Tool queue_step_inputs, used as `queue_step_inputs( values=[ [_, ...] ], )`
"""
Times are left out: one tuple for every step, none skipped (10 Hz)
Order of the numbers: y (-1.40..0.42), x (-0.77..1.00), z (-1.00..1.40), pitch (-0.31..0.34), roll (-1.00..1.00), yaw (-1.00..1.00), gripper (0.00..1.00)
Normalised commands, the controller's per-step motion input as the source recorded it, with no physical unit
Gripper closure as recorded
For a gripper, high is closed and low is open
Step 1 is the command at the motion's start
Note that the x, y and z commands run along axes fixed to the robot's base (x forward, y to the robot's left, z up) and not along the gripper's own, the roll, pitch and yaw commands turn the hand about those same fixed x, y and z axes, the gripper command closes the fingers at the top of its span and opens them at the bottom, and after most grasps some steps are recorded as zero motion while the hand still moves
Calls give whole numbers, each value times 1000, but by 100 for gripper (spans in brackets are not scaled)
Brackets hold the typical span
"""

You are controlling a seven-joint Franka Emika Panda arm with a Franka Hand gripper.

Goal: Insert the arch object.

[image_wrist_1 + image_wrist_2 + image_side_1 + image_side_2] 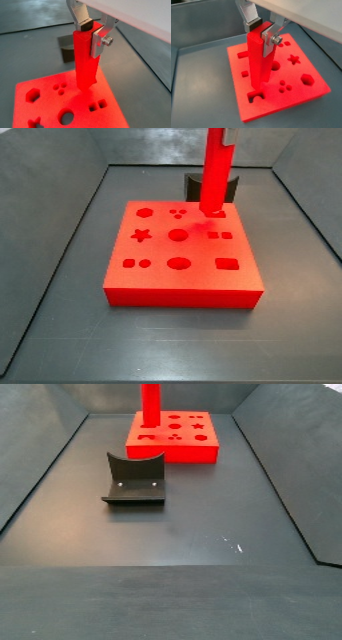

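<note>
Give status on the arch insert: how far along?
Done: the arch object is picked up, clamped upright in the tool. In hand: its lower end hangs over the red board, near the arch-shaped hole. Left: seat it and release. Whether it has entered is unclear.

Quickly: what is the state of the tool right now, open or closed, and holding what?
Tool: closed on the arch object, held upright with its lower end at the red board.
</note>
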Motion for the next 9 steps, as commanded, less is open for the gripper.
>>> queue_step_inputs(
  values=[
    [3,143,-111,-3,-64,-986,100],
    [0,134,-120,0,-57,-991,100],
    [23,134,-97,0,-36,-994,100],
    [91,171,-63,0,0,-960,100],
    [140,183,-74,0,30,-889,100],
    [157,174,-129,0,57,-854,100],
    [217,174,0,16,0,-737,100],
    [0,0,0,0,4,0,100],
    [6,120,-31,4,0,-283,100]
  ],
)
